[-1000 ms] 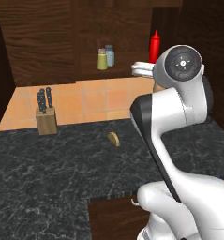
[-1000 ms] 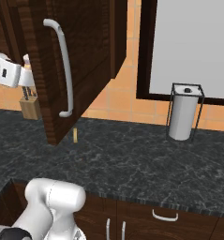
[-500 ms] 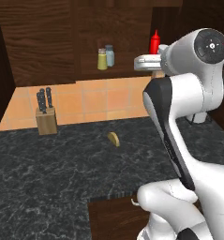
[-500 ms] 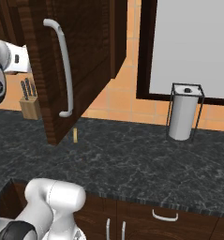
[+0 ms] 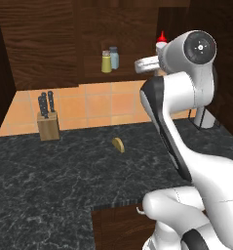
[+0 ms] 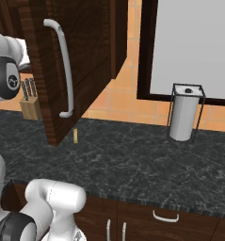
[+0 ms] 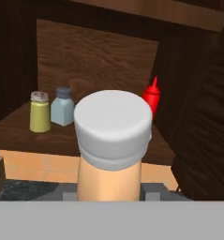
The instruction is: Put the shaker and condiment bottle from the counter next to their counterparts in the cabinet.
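The condiment bottle [image 7: 111, 140], pale orange with a light grey cap, stands upright between my gripper's [image 7: 111, 190] fingers, which are shut on its body. It is held in front of the open cabinet [image 7: 99, 56], at shelf height. On the wooden shelf [image 7: 19, 129] the yellow-green shaker [image 7: 40, 112] stands touching or nearly touching the pale blue-grey shaker [image 7: 63, 107]. The red squeeze bottle [image 7: 152, 96] stands behind the held bottle, partly hidden by its cap. From the left base view the shaker [image 5: 106, 62], the blue-grey one [image 5: 114, 57], the red nozzle [image 5: 161, 38] and my hand [image 5: 145, 64] are visible.
The black marbled counter [image 5: 64, 171] carries a knife block [image 5: 48, 124] and a small tan object [image 5: 118, 144]. The open cabinet door [image 6: 85, 56] with its long handle hangs to the right of my arm. A paper towel holder [image 6: 184, 113] stands farther right.
The arm's upper joints have lifted and swung to the right. The hand with the bottle has risen slightly, staying beside the shelf near the red bottle.
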